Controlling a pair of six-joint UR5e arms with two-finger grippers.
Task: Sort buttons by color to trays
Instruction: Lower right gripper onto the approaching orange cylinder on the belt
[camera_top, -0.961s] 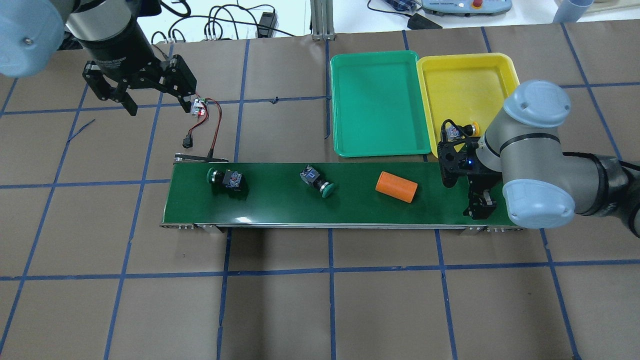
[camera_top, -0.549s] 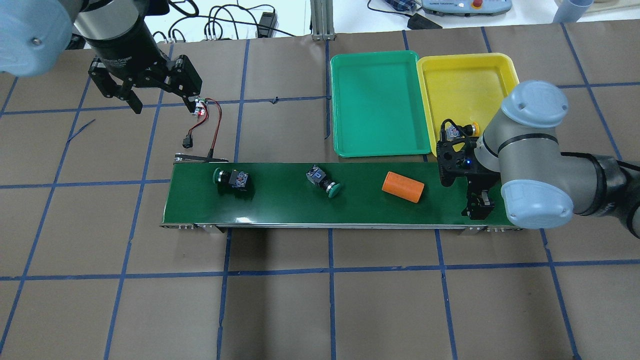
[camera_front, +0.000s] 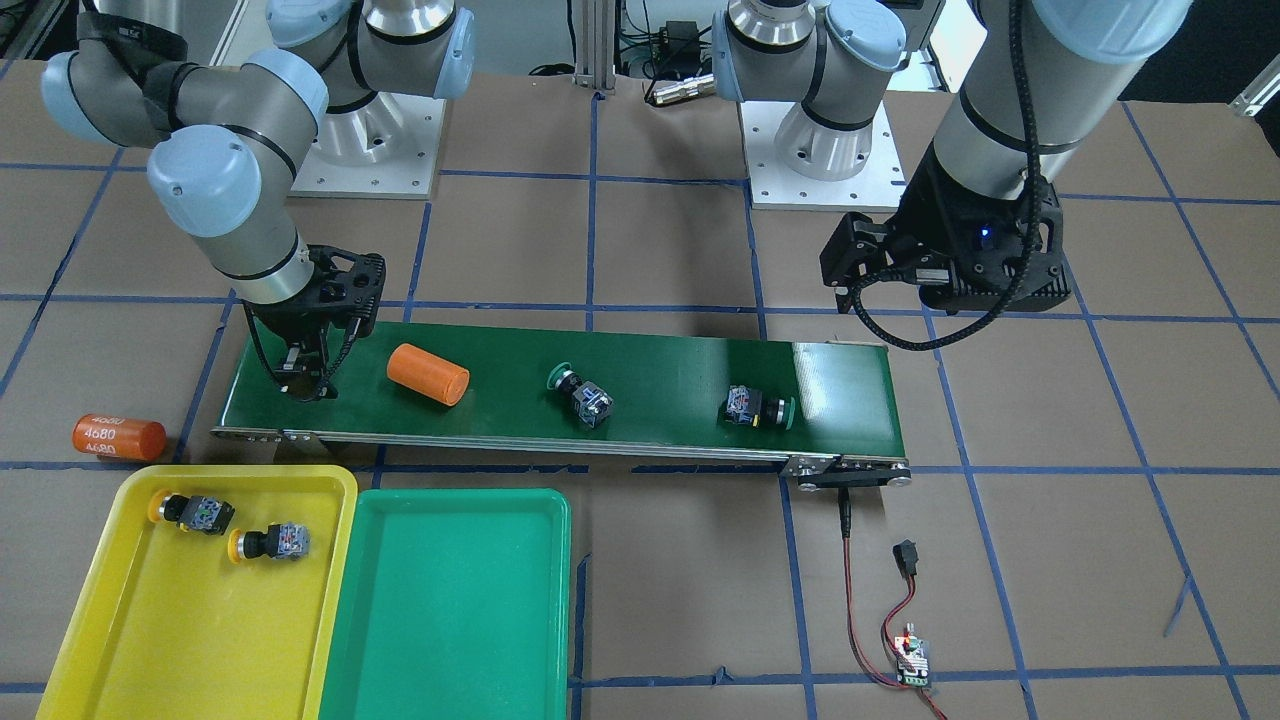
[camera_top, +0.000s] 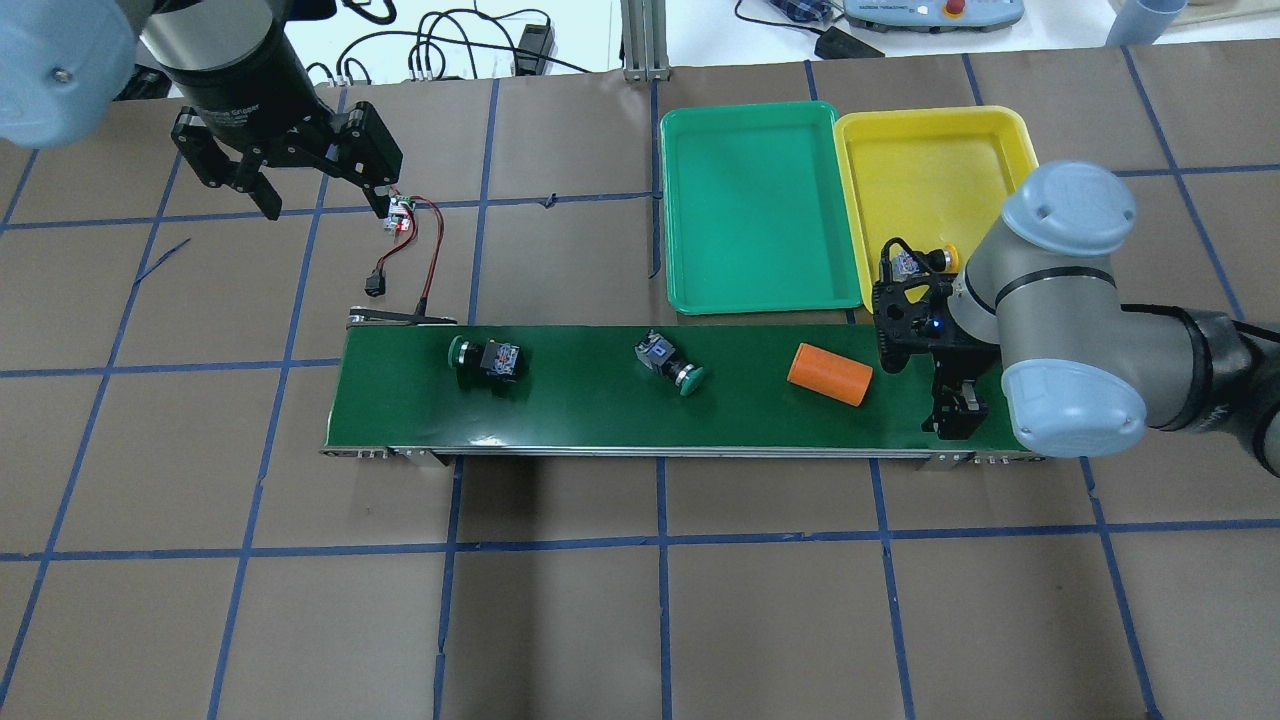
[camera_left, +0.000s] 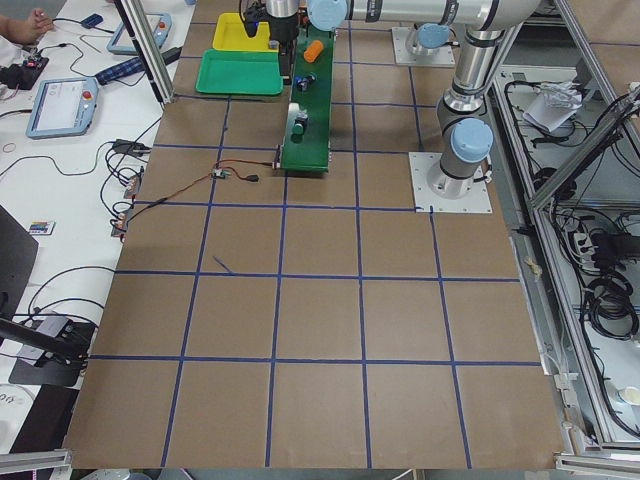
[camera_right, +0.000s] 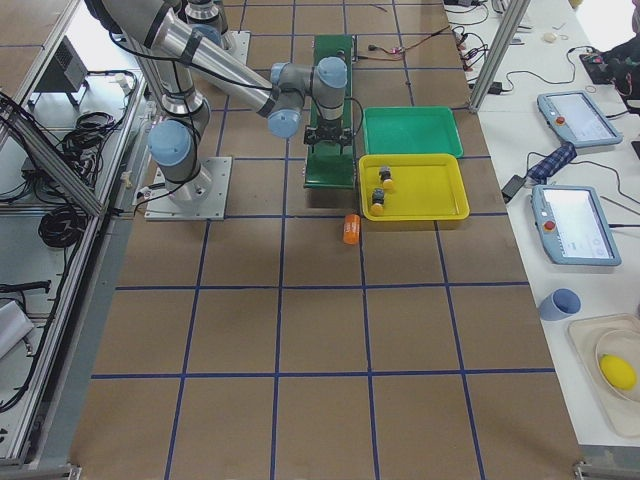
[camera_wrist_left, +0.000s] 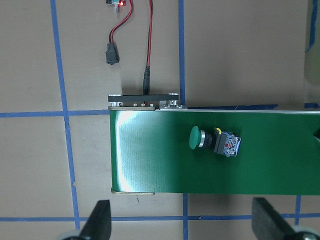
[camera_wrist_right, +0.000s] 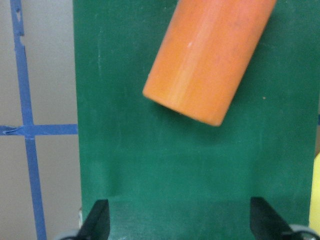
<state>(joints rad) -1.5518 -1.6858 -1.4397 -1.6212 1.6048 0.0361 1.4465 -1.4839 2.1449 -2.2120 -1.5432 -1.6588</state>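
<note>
Green buttons (camera_top: 487, 359) and orange cylinder (camera_top: 829, 374) have slid along the belt (camera_top: 580, 415)

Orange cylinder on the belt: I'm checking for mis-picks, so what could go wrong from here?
1. The cylinder lies just ahead of the open right claw at the belt end; the claw may shut on it instead of a button.
2. It could roll off that end, where another cylinder already lies on the table.
3. Both green buttons lie tipped on their sides, so a grasp might slip.
</note>
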